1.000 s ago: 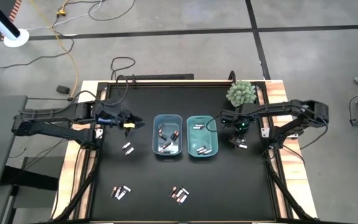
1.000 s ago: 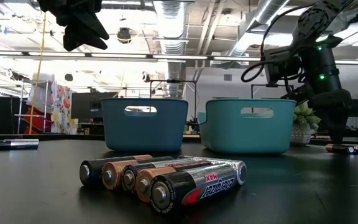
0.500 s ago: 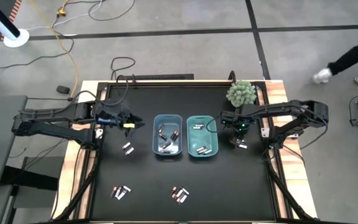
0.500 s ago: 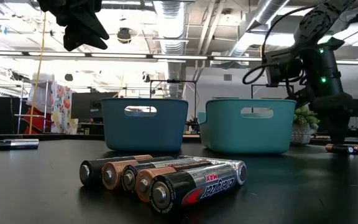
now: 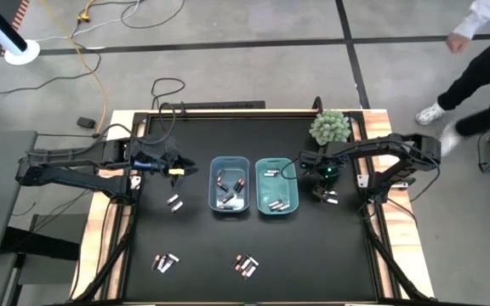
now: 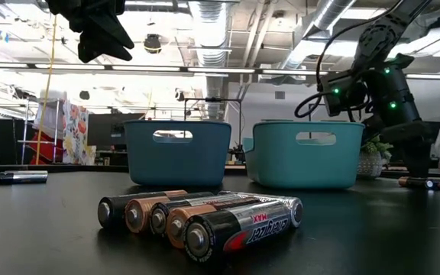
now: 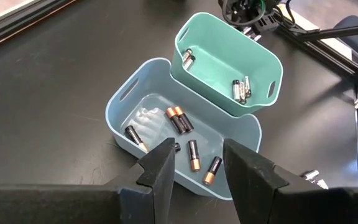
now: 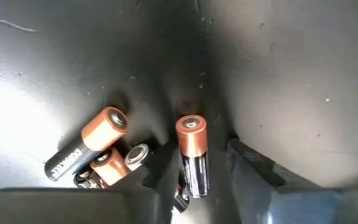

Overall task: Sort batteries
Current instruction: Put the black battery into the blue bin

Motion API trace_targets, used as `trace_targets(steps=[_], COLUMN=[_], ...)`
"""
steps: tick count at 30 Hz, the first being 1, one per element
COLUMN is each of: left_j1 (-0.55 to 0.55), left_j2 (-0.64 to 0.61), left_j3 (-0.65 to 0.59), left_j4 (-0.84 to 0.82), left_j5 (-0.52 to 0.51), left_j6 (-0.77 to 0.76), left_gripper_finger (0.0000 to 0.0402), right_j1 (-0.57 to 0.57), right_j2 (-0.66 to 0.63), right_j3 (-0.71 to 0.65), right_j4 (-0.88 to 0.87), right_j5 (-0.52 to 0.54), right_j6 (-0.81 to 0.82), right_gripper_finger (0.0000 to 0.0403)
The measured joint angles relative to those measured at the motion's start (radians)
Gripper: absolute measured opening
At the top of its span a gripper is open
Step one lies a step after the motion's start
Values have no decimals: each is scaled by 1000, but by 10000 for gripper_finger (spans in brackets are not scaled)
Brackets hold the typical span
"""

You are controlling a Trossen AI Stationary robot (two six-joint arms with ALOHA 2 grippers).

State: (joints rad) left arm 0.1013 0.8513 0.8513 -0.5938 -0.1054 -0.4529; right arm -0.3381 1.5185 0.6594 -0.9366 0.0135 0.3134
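Black tabletop [image 5: 253, 136] seen from above, with two small bins side by side at its centre: a blue bin [image 5: 213, 204] on the left holding several dark copper-topped batteries [image 7: 180, 119], and a teal bin [image 5: 293, 183] on the right holding a few silvery ones [image 7: 242, 89]. More batteries scattered outside: a loose pair [image 5: 174, 202] left of the blue bin, two clusters [image 5: 165, 263] [image 5: 245, 266] near the front edge, and a small pile [image 8: 101, 152] to the right of the teal bin. Right gripper [image 5: 325, 192] down low over that pile, fingers [image 8: 260, 171] set either side of one copper-topped cell [image 8: 192, 155] lying on its side; closing in, though not clearly clamped, so firm contact cannot be told. Left gripper [image 5: 170, 165] hanging in the air left of the blue bin, fingers [image 7: 161, 171] parted and holding nothing. Potted plant [image 5: 330, 127] at the table's back right. Person [image 5: 483, 47] walking past beyond the table's right corner. Handling, as a judgement: small rigid metal cylinders, dense for their size, smooth and prone to roll or squirt out of a pinch; best taken across the middle of the body, pads square to the round side, not by the ends. Neighbouring cells lying just beside the chosen one likely to be nudged.
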Motion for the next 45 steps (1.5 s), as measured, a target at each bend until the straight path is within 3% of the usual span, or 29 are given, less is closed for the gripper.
trace_targets(steps=[6, 10, 23, 32, 38, 45], left_j1=[0, 0, 0, 0, 0, 0], left_j2=[0, 0, 0, 0, 0, 0], left_j3=[0, 0, 0, 0, 0, 0], left_j4=[0, 0, 0, 1, 1, -1], left_j5=[0, 0, 0, 0, 0, 0], left_j6=[0, 10, 32, 25, 45, 51], left_gripper_finger=[130, 130, 130, 130, 130, 130], right_j1=[-12, -13, 2, 91, 168, 264], right_j2=[-32, -90, -367, -518, -462, -166], right_j3=[-6, -10, 4, 209, 387, 611], right_j4=[6, 10, -103, -102, 131, 397], right_j5=[1, 1, 26, 131, 172, 172], right_j6=[31, 59, 241, 315, 242, 65], right_gripper_finger=[52, 20, 29, 30, 31, 30])
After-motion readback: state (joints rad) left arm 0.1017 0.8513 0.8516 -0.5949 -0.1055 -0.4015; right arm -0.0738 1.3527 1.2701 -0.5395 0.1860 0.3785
